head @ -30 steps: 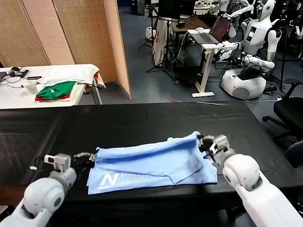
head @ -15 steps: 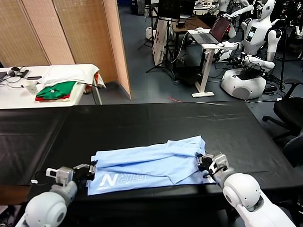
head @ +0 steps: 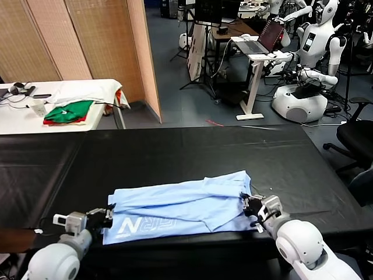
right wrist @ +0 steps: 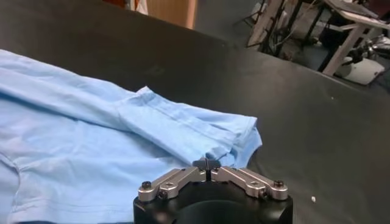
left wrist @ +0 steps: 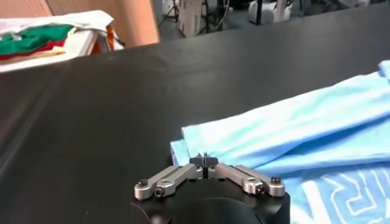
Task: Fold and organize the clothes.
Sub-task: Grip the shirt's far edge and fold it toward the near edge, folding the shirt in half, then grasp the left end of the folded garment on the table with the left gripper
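Observation:
The pale blue T-shirt (head: 186, 204) lies folded lengthwise on the black table (head: 175, 149), close to its near edge. White lettering (head: 150, 223) shows on its front left strip. My left gripper (head: 108, 216) is shut on the shirt's left end, low over the table. My right gripper (head: 248, 205) is shut on the right end, by the sleeve. In the left wrist view the closed fingertips (left wrist: 204, 161) meet at the T-shirt's (left wrist: 304, 122) corner. In the right wrist view the gripper (right wrist: 207, 164) pinches the T-shirt's (right wrist: 91, 122) bunched sleeve edge.
A white side table (head: 17, 119) at the back left carries green and red folded garments (head: 69, 111) and a white cloth (head: 87, 90). Wooden screens stand behind it. Other robots (head: 309, 52), a laptop desk and an office chair (head: 358, 137) stand beyond the table on the right.
Both grippers have drawn back toward the table's near edge with the shirt's ends. The shirt has slid nearer with them, and its lifted upper layer now lies flatter.

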Controlling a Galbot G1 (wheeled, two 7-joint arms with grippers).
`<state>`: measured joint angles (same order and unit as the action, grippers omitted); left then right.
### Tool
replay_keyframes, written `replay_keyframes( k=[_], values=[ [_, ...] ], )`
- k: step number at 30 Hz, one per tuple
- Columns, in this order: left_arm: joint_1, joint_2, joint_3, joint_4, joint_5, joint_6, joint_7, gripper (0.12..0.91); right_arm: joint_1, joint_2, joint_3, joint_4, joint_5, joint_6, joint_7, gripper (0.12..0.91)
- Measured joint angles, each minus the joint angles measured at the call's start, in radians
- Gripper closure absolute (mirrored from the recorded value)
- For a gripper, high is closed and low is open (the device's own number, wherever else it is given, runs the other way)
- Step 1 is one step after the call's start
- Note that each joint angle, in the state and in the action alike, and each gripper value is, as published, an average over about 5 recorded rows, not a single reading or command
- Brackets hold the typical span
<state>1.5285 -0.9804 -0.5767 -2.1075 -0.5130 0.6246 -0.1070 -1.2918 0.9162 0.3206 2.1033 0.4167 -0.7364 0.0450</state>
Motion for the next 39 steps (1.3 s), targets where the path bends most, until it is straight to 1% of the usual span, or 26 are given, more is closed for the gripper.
replay_keyframes(
  k=[2, 4, 5, 6, 8, 9, 11, 12, 13, 15, 16, 18, 19, 21, 22, 24, 27, 29, 34, 39],
  values=[
    [0.001, -0.005, 0.001, -0.001, 0.002, 0.0, 0.0, 0.882, -0.014, 0.004, 0.001, 0.003, -0.004, 0.0, 0.001, 0.882],
    [0.004, -0.01, 0.002, -0.003, 0.005, 0.003, 0.0, 0.882, -0.028, 0.007, 0.008, 0.01, -0.003, 0.0, 0.003, 0.861],
    [0.005, -0.013, 0.002, -0.005, 0.007, 0.006, -0.001, 0.882, -0.034, 0.007, 0.014, 0.015, -0.001, 0.0, 0.004, 0.833],
    [0.008, -0.016, 0.002, -0.008, 0.009, 0.009, -0.002, 0.882, -0.04, 0.008, 0.021, 0.021, 0.003, 0.0, 0.005, 0.787],
    [0.013, -0.022, -0.002, -0.016, 0.018, 0.017, -0.005, 0.856, -0.053, 0.009, 0.04, 0.036, 0.017, 0.0, 0.006, 0.686],
    [0.017, -0.026, -0.005, -0.02, 0.022, 0.021, -0.006, 0.824, -0.059, 0.011, 0.051, 0.044, 0.025, 0.0, 0.006, 0.611],
    [0.024, -0.034, -0.015, -0.03, 0.033, 0.027, -0.009, 0.722, -0.069, 0.016, 0.074, 0.06, 0.044, 0.0, 0.005, 0.498],
    [0.029, -0.039, -0.021, -0.036, 0.041, 0.029, -0.009, 0.665, -0.072, 0.019, 0.087, 0.068, 0.057, 0.0, 0.005, 0.422],
    [0.034, -0.044, -0.028, -0.044, 0.049, 0.029, -0.008, 0.59, -0.073, 0.023, 0.101, 0.076, 0.071, 0.0, 0.006, 0.365],
    [0.044, -0.054, -0.045, -0.059, 0.065, 0.023, -0.006, 0.476, -0.07, 0.031, 0.13, 0.085, 0.101, 0.0, 0.01, 0.254],
    [0.047, -0.059, -0.054, -0.067, 0.07, 0.015, -0.005, 0.419, -0.066, 0.036, 0.143, 0.087, 0.115, 0.0, 0.015, 0.209],
    [0.048, -0.068, -0.071, -0.077, 0.067, -0.002, -0.004, 0.309, -0.053, 0.047, 0.161, 0.08, 0.129, 0.0, 0.034, 0.151],
    [0.045, -0.071, -0.077, -0.079, 0.06, -0.009, -0.004, 0.255, -0.044, 0.053, 0.166, 0.072, 0.132, 0.0, 0.046, 0.139],
    [0.032, -0.077, -0.082, -0.076, 0.038, -0.017, -0.01, 0.172, -0.02, 0.07, 0.168, 0.046, 0.13, 0.0, 0.068, 0.123],
    [0.021, -0.08, -0.082, -0.072, 0.021, -0.017, -0.014, 0.148, -0.007, 0.08, 0.167, 0.029, 0.126, 0.0, 0.076, 0.121],
    [-0.005, -0.087, -0.079, -0.057, -0.024, -0.015, -0.021, 0.13, 0.02, 0.101, 0.161, -0.005, 0.111, 0.0, 0.081, 0.119],
    [-0.051, -0.098, -0.067, -0.024, -0.089, -0.013, -0.021, 0.124, 0.056, 0.131, 0.146, -0.059, 0.091, 0.006, 0.079, 0.118],
    [-0.081, -0.107, -0.056, 0.003, -0.114, -0.013, -0.017, 0.124, 0.079, 0.15, 0.135, -0.094, 0.088, 0.016, 0.075, 0.118],
    [-0.14, -0.123, -0.028, 0.071, -0.129, -0.014, -0.003, 0.123, 0.143, 0.194, 0.104, -0.178, 0.089, 0.036, 0.074, 0.118],
    [-0.18, -0.12, -0.019, 0.127, -0.132, -0.011, -0.002, 0.123, 0.197, 0.234, 0.083, -0.254, 0.082, 0.046, 0.075, 0.118]
  ],
)
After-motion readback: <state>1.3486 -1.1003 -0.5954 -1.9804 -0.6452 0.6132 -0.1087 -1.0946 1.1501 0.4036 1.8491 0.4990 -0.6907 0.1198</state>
